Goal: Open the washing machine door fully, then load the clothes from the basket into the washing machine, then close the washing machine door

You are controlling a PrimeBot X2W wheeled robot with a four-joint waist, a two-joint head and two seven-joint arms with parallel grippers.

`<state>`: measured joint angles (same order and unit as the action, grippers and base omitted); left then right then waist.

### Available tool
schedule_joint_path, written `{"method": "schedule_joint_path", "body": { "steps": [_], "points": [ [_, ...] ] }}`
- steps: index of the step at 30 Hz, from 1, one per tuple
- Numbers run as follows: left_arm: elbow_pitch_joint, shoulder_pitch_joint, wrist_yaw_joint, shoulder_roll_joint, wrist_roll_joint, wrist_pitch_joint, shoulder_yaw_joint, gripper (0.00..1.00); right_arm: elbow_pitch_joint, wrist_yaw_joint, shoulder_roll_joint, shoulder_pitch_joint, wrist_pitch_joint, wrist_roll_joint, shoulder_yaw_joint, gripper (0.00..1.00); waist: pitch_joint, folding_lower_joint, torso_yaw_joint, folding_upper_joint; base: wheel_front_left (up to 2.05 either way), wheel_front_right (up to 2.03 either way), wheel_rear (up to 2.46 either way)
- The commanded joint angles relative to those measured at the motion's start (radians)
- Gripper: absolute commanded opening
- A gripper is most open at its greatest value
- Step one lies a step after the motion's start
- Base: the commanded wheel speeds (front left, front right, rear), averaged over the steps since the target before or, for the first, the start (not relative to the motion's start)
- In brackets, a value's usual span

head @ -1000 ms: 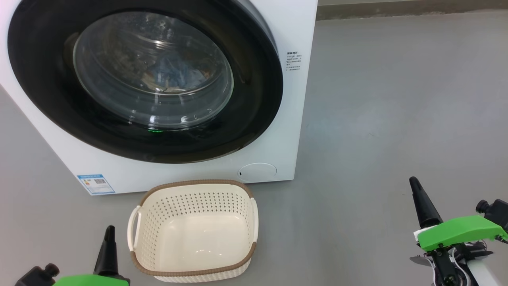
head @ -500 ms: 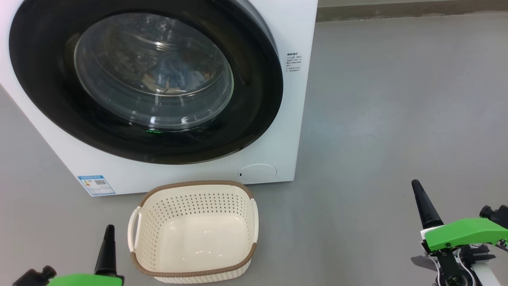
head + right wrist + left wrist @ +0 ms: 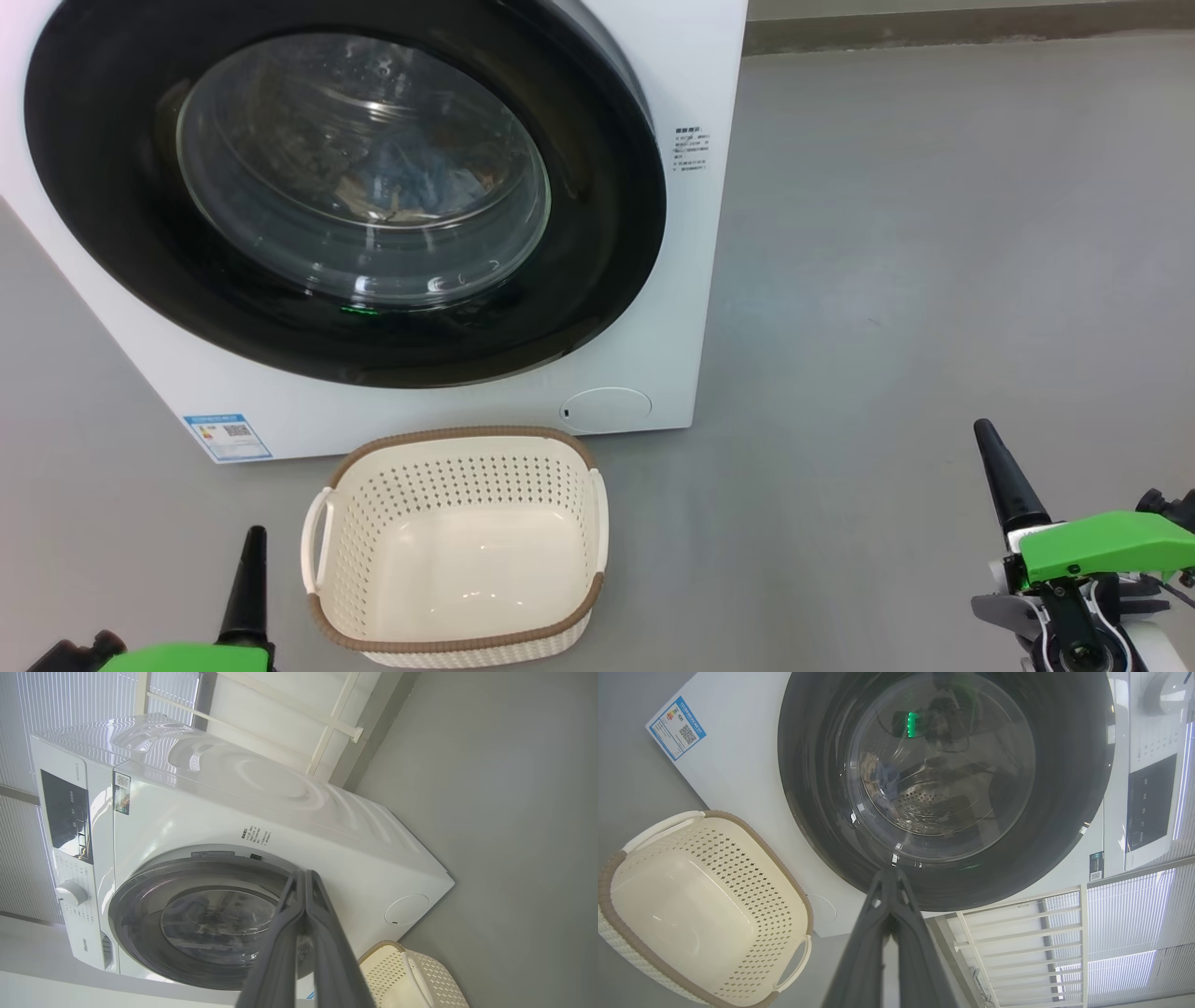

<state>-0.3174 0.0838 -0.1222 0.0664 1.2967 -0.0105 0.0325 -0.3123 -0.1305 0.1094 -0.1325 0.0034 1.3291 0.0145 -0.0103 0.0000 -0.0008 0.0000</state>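
Note:
The white washing machine (image 3: 677, 280) stands ahead with its door (image 3: 602, 233) shut flat against the front; the black rim rings the clear glass bowl. Light blue clothes (image 3: 420, 177) lie inside the drum behind the glass, also seen as clothes (image 3: 885, 777) in the left wrist view. The cream basket (image 3: 457, 435) sits on the floor before the machine with nothing in it. My left gripper (image 3: 254, 537) is shut, low at the basket's left. My right gripper (image 3: 982, 429) is shut, far right over bare floor. Both hold nothing.
Grey floor (image 3: 934, 233) stretches to the right of the machine up to a baseboard (image 3: 934, 23). A blue label sticker (image 3: 228, 437) and a round cap (image 3: 607, 408) sit low on the machine's front. A white railing (image 3: 1017, 933) and window blinds stand behind the machine.
My right gripper has drifted slightly right and down. The left arm has stayed at about the same height at the bottom edge. Door, clothes and basket are as before.

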Motion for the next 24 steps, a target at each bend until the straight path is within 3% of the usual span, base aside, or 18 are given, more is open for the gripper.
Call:
{"method": "schedule_joint_path", "body": {
  "steps": [1, 24],
  "points": [
    [0.034, 0.030, -0.004, 0.009, 0.025, -0.008, 0.029, 0.00, 0.032, 0.000, 0.005, -0.006, 0.008, 0.023, -0.001, 0.00, 0.000, 0.0000, 0.000, 0.0000, 0.00, 0.00, 0.00],
    [0.059, 0.032, -0.006, -0.010, 0.236, -0.079, 0.069, 0.00, 0.053, 0.000, -0.037, 0.011, 0.078, 0.217, 0.067, 0.00, 0.008, 0.0000, 0.001, 0.0000, 0.00, 0.00, 0.00]
  ]
}}
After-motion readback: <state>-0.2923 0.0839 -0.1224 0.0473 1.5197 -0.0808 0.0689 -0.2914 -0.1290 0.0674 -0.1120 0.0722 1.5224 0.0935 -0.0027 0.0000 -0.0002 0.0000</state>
